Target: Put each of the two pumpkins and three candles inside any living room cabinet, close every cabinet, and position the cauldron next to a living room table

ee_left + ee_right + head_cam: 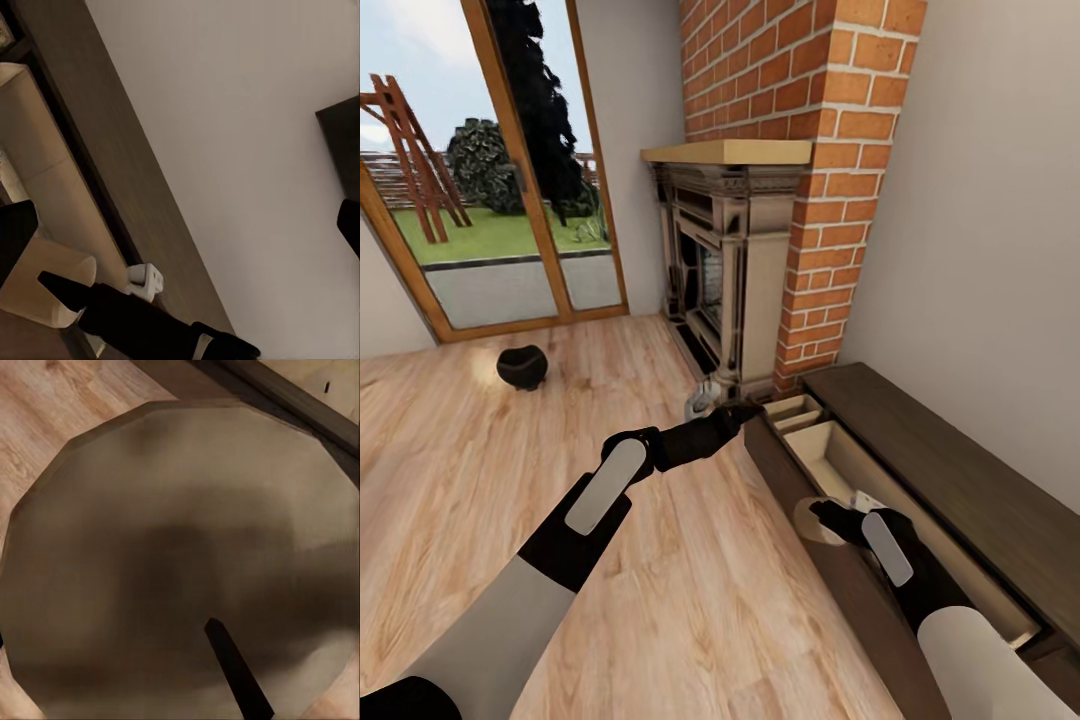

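Note:
The long dark-brown cabinet (960, 470) stands along the right wall with a drawer (840, 455) pulled out, pale beige inside. My right gripper (825, 515) is shut on a thick beige candle (805, 520) at the drawer's front edge. The candle's round end (180, 547) sits close to the right wrist camera, with one dark finger (232, 667) across it. The left wrist view shows the same candle (41, 289) beside the cabinet top (112, 150). My left gripper (745, 410) hangs open and empty near the drawer's far end. The black cauldron (522, 367) sits on the wooden floor by the glass door.
A brick fireplace (730, 270) with a wooden mantel stands just beyond the cabinet's far end. A small white part of my right gripper shows above the open drawer. Glass doors (510, 200) fill the far left wall. Wooden floor (510, 470) spreads to the left.

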